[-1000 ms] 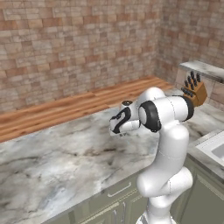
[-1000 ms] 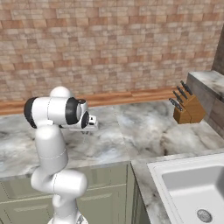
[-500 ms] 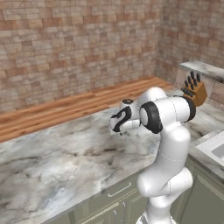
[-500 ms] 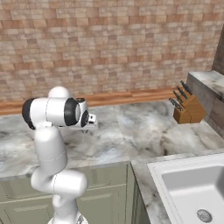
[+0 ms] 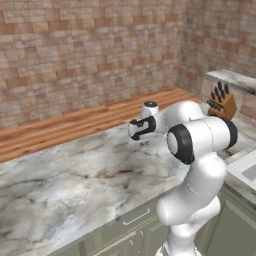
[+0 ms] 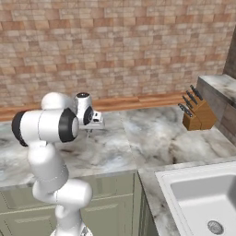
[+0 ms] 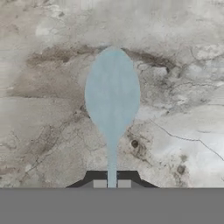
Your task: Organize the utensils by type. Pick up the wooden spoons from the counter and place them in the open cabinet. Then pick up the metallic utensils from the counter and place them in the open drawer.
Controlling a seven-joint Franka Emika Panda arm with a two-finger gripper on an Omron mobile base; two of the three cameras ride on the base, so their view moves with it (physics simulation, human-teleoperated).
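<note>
Hand view showed gripper point(image 7: 112, 183) clenched on thin handle of metal spoon point(image 7: 112, 94), bowl hanging above counter point(image 7: 183, 127). Judged light, stiff, slippery; hold near bowl, likely to swing.

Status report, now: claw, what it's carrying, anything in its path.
Claw shut on spoon, pale blue-grey bowl out front. Held above marble counter. Knife block well off to the side.
</note>
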